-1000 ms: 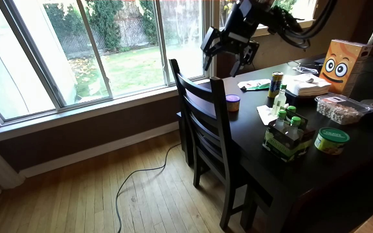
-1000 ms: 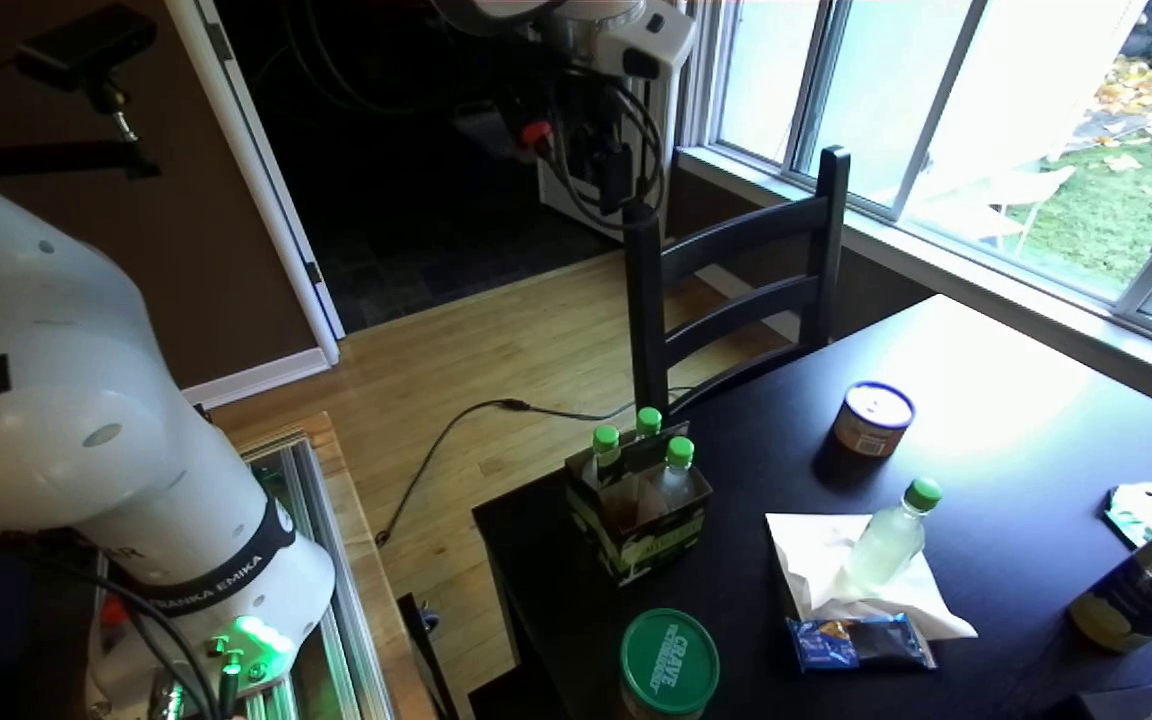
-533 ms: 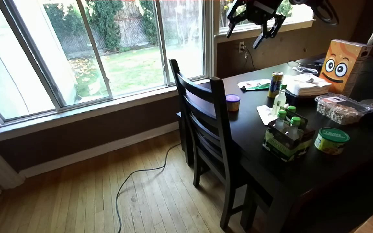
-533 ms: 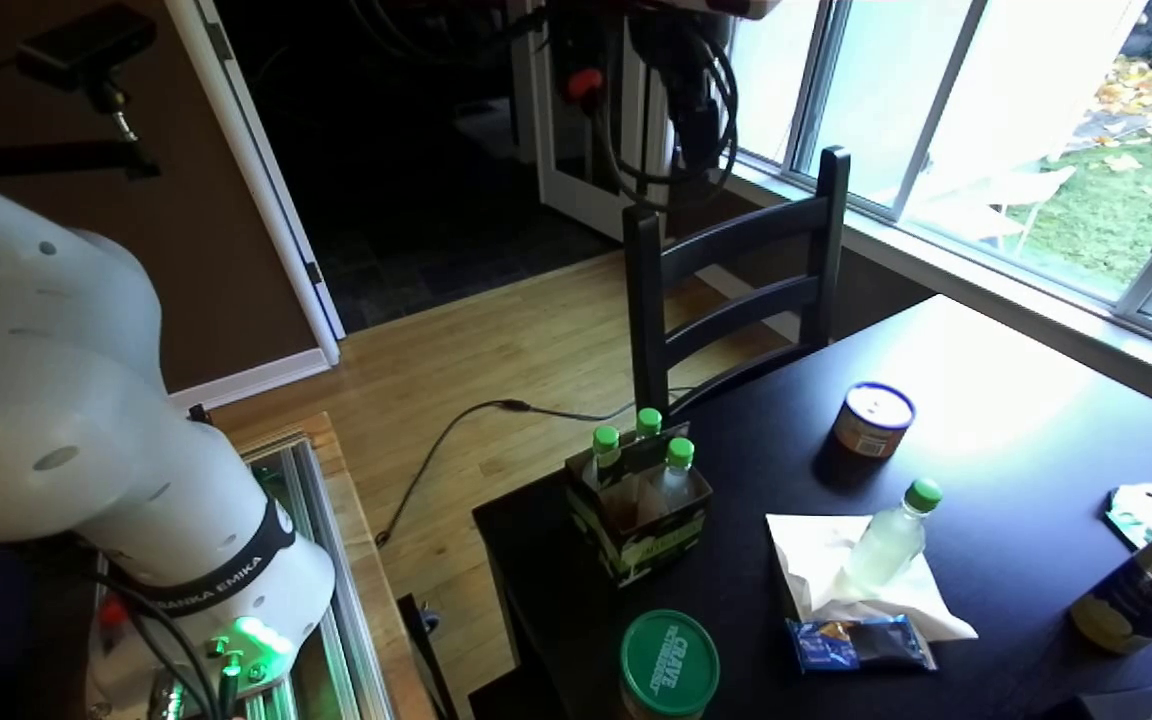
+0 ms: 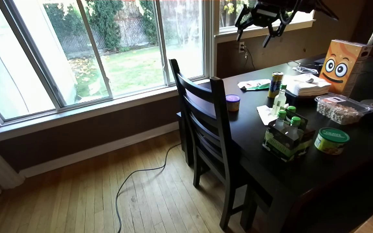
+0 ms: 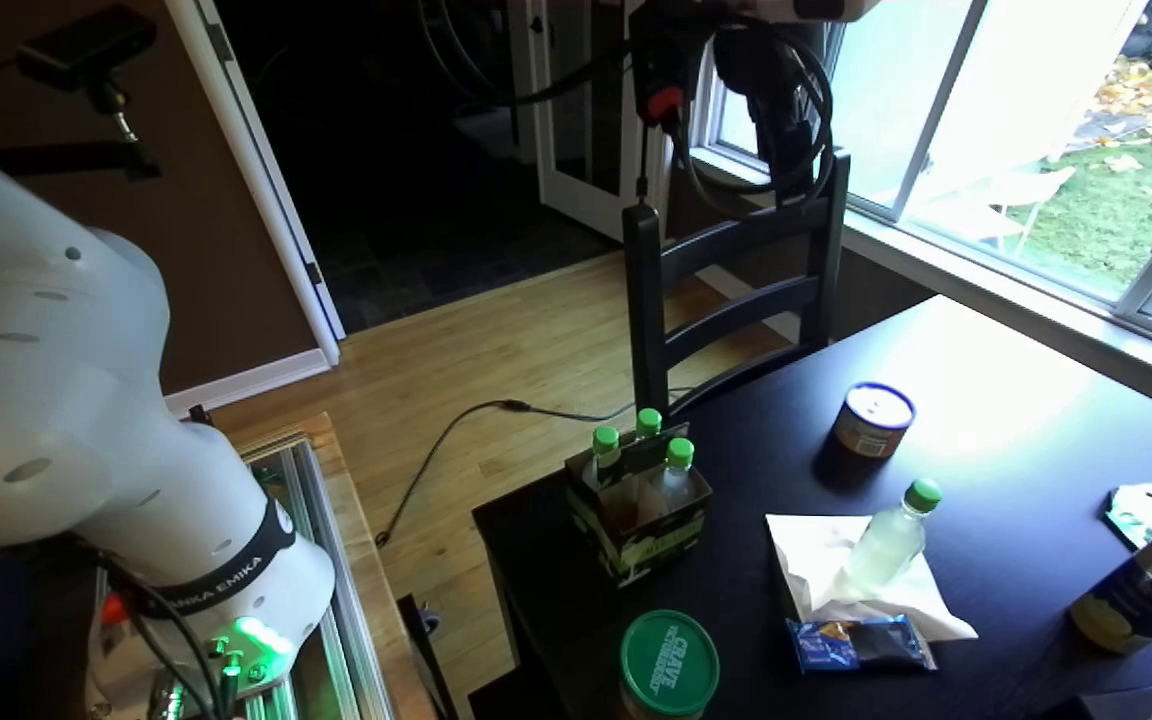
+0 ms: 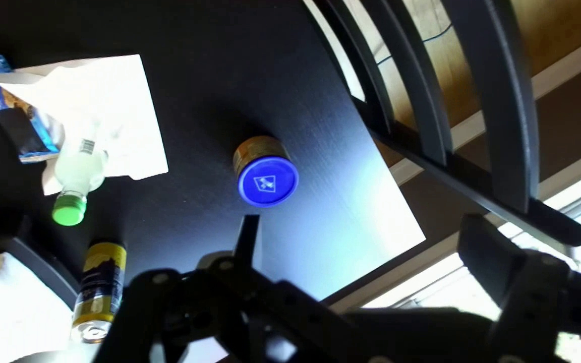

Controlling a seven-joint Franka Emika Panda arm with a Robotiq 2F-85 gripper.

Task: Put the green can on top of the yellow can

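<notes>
From over here I've got a dark worktop (image 6: pixel 1026 430). On it: green tub (image 5: pixel 331 141) near the carton (image 5: pixel 287 143), blue-lidded tub (image 7: pixel 266 174) upright, paper (image 7: pixel 136 113) touching a wrapper (image 6: pixel 861 643), can (image 5: pixel 275 84) upright, packet (image 5: pixel 254 84), clear box (image 5: pixel 342 109), orange box (image 5: pixel 340 76).

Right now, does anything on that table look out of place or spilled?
No spill shows. One green-capped bottle stands on white paper, outside the carrier holding three similar bottles, so it seems misplaced.

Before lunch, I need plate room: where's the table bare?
Bare: between the orange tub and the table edge facing the window, and between tub and bottle carton. Crowded: the paper, with a bottle on it and a packet at its edge.
</notes>
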